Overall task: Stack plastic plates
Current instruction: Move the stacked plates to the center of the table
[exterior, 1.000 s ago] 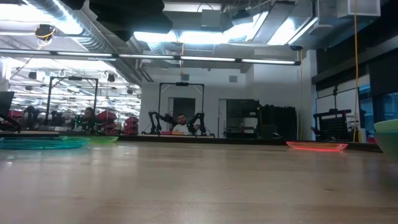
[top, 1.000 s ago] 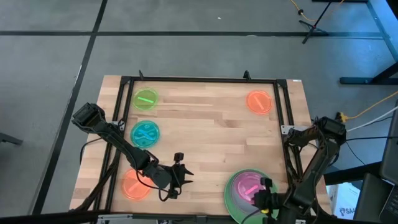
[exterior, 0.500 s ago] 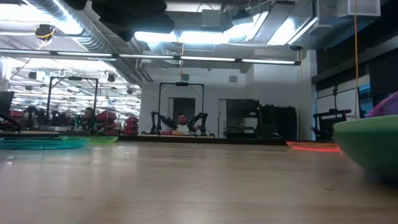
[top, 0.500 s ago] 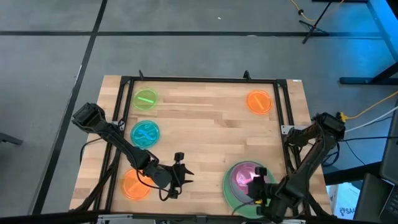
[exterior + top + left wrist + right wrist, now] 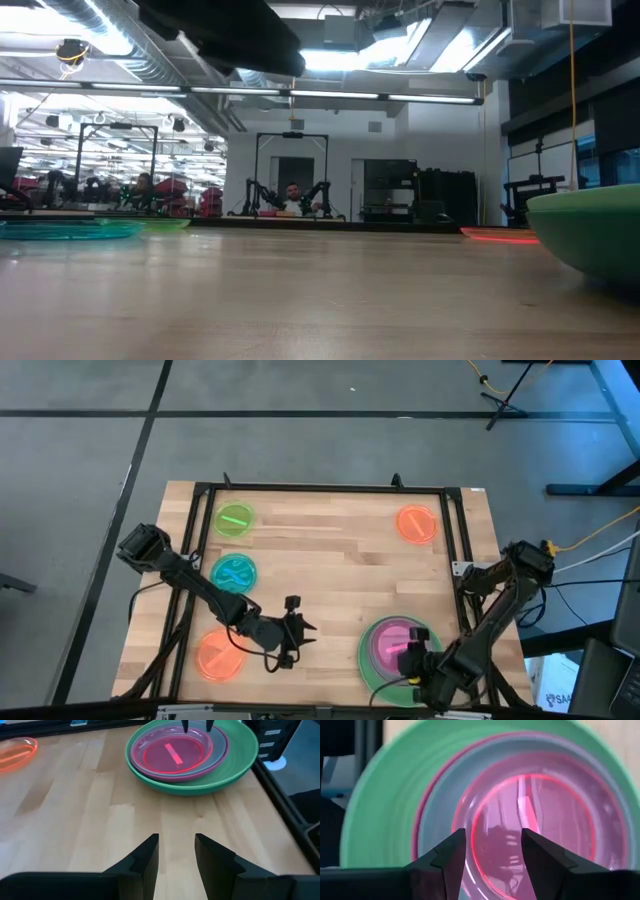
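Near the table's front right corner stands a stack of plastic plates. A large green plate (image 5: 369,652) (image 5: 235,765) (image 5: 590,230) carries a medium magenta-rimmed plate (image 5: 217,756). A small pink plate (image 5: 172,752) (image 5: 555,830) lies inside that one. My right gripper (image 5: 411,659) (image 5: 493,840) (image 5: 197,726) stands open over the pink plate, pointing steeply down, and touches nothing that I can see. My left gripper (image 5: 299,630) (image 5: 176,840) hangs open above bare wood at the front middle, facing the stack.
Single small plates lie flat on the wood: lime (image 5: 235,520) at the far left, teal (image 5: 233,573) nearer on the left, orange (image 5: 416,523) at the far right and orange-pink (image 5: 218,657) at the near left. A black frame (image 5: 320,488) borders the table.
My right gripper has moved toward the table's left and slightly farther in, over the stack. The stack has shifted away from the near right corner. In the low view the green plate showed only its edge and now reaches farther into view. My left gripper has drifted slightly toward the stack.
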Controlling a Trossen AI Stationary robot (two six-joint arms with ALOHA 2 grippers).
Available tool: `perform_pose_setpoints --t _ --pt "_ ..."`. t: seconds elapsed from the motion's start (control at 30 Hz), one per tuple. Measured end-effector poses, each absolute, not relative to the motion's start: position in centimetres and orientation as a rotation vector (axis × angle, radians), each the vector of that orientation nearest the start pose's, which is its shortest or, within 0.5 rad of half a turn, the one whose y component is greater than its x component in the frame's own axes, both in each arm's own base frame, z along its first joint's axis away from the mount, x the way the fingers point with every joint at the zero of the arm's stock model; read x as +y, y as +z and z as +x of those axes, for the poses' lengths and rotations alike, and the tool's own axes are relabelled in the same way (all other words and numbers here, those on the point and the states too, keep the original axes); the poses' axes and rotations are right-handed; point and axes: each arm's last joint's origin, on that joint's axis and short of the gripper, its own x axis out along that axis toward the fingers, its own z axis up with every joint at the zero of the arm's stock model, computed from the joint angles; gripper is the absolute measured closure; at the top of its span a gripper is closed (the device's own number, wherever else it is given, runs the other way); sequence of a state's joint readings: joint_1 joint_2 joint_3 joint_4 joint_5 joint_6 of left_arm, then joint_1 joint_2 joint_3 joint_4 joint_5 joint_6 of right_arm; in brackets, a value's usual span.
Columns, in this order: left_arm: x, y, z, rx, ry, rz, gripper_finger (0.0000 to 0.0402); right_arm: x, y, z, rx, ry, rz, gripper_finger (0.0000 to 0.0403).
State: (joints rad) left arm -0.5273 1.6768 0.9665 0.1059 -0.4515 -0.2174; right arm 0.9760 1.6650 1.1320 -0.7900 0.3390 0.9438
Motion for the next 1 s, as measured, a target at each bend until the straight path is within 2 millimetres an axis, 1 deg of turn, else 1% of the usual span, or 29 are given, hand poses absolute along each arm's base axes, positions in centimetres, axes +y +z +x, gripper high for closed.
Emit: perform_pose_setpoints --t 0.17,0.3,0.43,0.67,1.0 --pt "-15.7 19.8 31.3 0.546 -0.021 0.102 0.0281 24.1 16.7 18.3 1.198 0.057 0.1 0.0221" --pt "-15.2 19.8 31.6 0.55 -0.02 0.126 0.0281 23.2 15.4 18.7 1.174 0.068 0.155 0.0221" --pt "-14.8 19.7 31.7 0.555 -0.015 0.147 0.0281 21.5 14.3 19.3 1.189 0.026 0.15 0.0221" --pt "-14.7 19.7 31.8 0.555 -0.018 0.17 0.0281 18.5 13.8 21.7 1.149 -0.037 0.058 0.0221" --pt "-13.2 19.9 32.6 0.544 -0.003 0.138 0.0281 14.3 13.8 25.7 1.052 -0.057 -0.011 0.0221"
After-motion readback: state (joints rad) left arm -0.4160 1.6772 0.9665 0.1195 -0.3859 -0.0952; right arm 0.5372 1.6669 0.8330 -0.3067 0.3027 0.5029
